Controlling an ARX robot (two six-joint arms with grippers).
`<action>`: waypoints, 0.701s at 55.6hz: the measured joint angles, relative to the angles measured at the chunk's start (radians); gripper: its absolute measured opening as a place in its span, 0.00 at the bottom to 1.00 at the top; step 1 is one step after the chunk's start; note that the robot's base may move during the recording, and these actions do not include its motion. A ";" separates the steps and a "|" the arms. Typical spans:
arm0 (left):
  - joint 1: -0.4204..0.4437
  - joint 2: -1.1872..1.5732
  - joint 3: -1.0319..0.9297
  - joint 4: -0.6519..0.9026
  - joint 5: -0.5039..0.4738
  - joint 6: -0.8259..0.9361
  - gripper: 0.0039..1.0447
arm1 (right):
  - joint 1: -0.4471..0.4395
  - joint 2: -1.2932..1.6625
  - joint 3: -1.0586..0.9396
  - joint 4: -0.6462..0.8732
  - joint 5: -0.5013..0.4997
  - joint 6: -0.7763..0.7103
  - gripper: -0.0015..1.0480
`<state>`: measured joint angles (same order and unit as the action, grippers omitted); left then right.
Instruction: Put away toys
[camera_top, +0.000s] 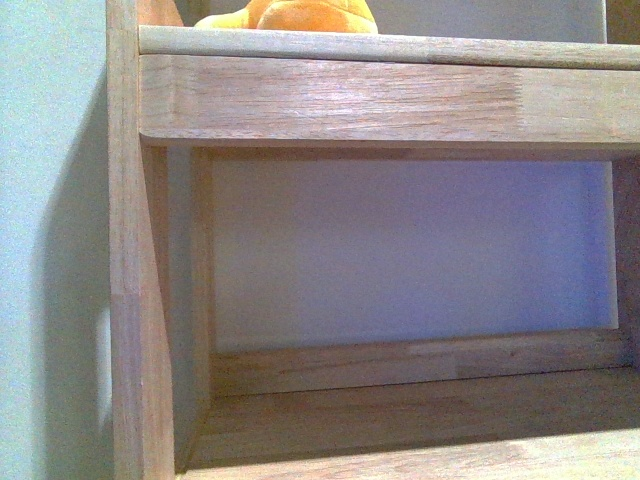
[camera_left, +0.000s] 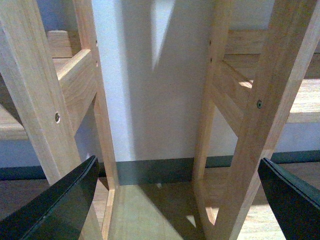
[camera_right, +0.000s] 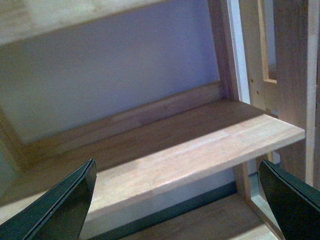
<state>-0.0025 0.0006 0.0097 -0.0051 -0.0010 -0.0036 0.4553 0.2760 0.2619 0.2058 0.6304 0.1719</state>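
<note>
An orange-yellow plush toy rests on the upper shelf of a wooden rack, only its underside showing at the top edge of the front view. Neither arm shows in the front view. My left gripper is open with nothing between its dark fingers, facing two upright wooden frames near the floor. In the right wrist view my right gripper is open and empty too, in front of a lower shelf board.
The rack's left side post stands close to a pale wall. A white back panel closes the compartment under the toy's shelf. A dark skirting board runs along the wall above the wooden floor.
</note>
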 joint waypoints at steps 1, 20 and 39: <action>0.000 0.000 0.000 0.000 0.000 0.000 0.94 | -0.011 -0.010 -0.011 -0.013 -0.003 0.006 0.94; 0.000 0.000 0.000 0.000 0.000 0.000 0.94 | -0.063 -0.045 -0.045 -0.088 -0.024 0.052 0.94; 0.000 0.000 0.000 0.000 0.000 0.000 0.94 | -0.267 -0.123 -0.085 -0.234 -0.454 -0.143 0.51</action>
<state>-0.0025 0.0006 0.0097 -0.0051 -0.0006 -0.0036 0.1883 0.1528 0.1768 -0.0284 0.1761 0.0288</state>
